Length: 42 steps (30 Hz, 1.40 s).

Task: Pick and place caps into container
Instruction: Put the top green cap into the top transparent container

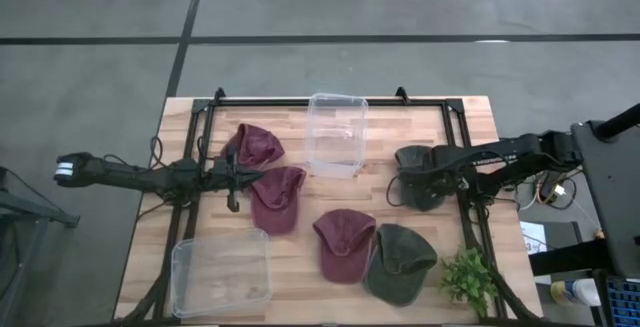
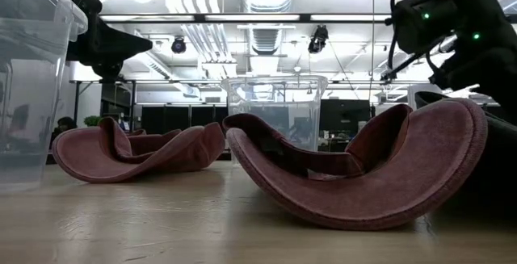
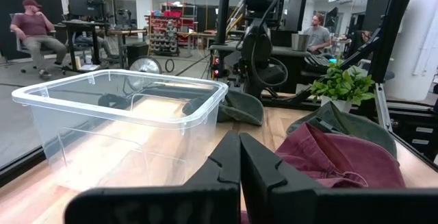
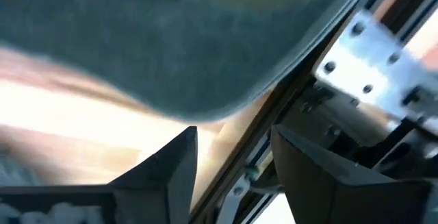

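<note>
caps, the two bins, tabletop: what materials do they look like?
Maroon caps and olive caps: soft woven fabric, probably cotton, matte; they sag and crease. Bins: clear rigid plastic, glossy; the table shows through their walls. Tabletop: light wood planks with visible grain and seams, smooth, likely sealed.

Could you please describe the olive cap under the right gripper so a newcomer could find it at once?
On the wooden table, look right of the clear container at the back. The olive cap lies beneath the right gripper; the other olive cap sits by the plant.
</note>
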Tool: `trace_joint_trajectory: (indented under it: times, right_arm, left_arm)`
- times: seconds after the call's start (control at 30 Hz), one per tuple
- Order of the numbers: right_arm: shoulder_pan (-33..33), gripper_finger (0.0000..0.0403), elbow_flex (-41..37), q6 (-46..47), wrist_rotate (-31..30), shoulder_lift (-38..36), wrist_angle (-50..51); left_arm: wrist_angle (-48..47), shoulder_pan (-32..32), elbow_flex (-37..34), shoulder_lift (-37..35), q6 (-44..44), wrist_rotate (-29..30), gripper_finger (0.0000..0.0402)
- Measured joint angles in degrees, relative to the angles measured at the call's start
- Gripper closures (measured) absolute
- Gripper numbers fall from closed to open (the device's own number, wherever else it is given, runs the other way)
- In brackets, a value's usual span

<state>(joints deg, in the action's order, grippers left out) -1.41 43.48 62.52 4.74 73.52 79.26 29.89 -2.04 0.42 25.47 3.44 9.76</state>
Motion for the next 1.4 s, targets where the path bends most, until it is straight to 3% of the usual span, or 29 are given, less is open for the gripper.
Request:
trace_joint_trajectory:
  times: [0.1, 0.7, 1.07, 1.4]
  right_arm:
    - [0.02, 0.0207, -1.61, 1.27, 2.95, -0.42, -0.17]
    - [-0.15, 0.0202, -1.35, 5.24, 0.21, 1.57, -2.55]
    - [0.02, 0.0202, -1.3, 4.65, 0.28, 10.37, -2.53]
    - [0.02, 0.0202, -0.74, -1.57, 4.15, 18.46, -4.86]
  left_arm:
    - [0.0, 0.0, -0.01, 0.02, 0.0, 0.0, 0.0402]
    - [-0.3, 0.07, 0.0, 0.04, 0.01, 0.0, 0.0402]
    - [-0.5, 0.07, 0.01, 0.07, 0.0, 0.0, 0.0402]
    - [-0.6, 0.04, 0.01, 0.07, 0.0, 0.0, 0.0402]
